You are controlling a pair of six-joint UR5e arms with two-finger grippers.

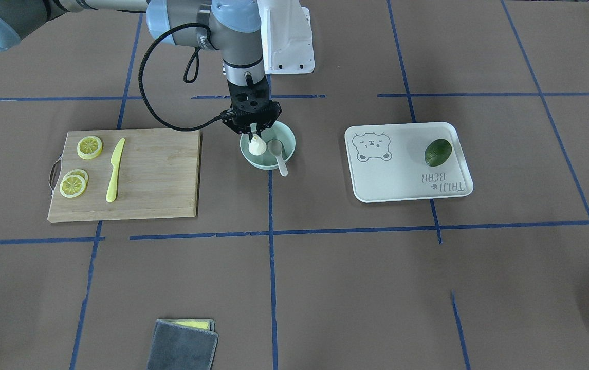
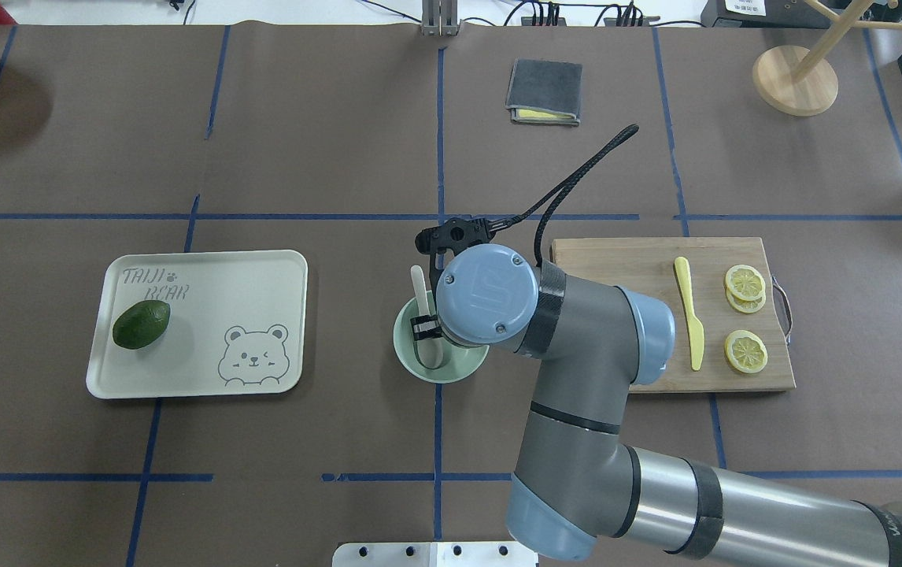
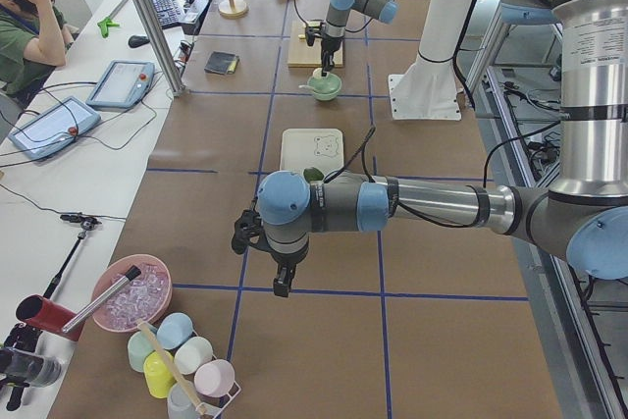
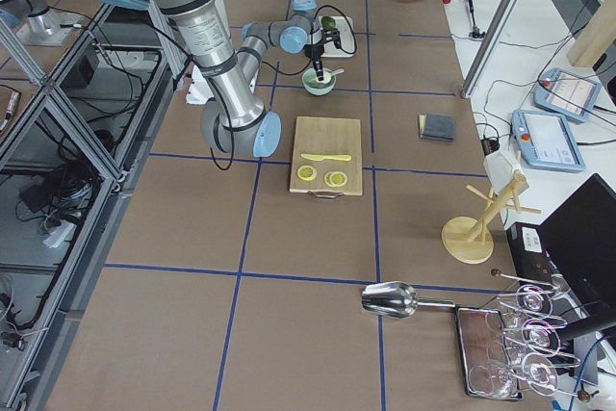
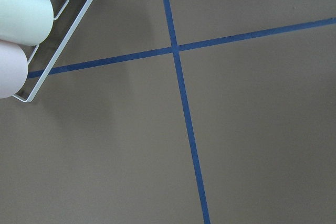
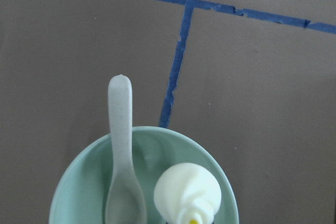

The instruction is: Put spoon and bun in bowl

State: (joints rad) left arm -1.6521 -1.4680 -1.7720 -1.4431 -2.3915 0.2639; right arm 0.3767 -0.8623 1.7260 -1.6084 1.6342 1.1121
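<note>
Mint bowl [image 1: 289,137] holds spoon [image 1: 277,153]; right jaws seemingly grip bun [image 1: 257,147] (overhead hides it); left jaws: empty.

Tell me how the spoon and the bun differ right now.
The spoon is long and slim; the bun is a rounded dome. The spoon lies free, handle over the bowl rim; the right gripper pinches the bun's top. Both are off-white and over the bowl.
</note>
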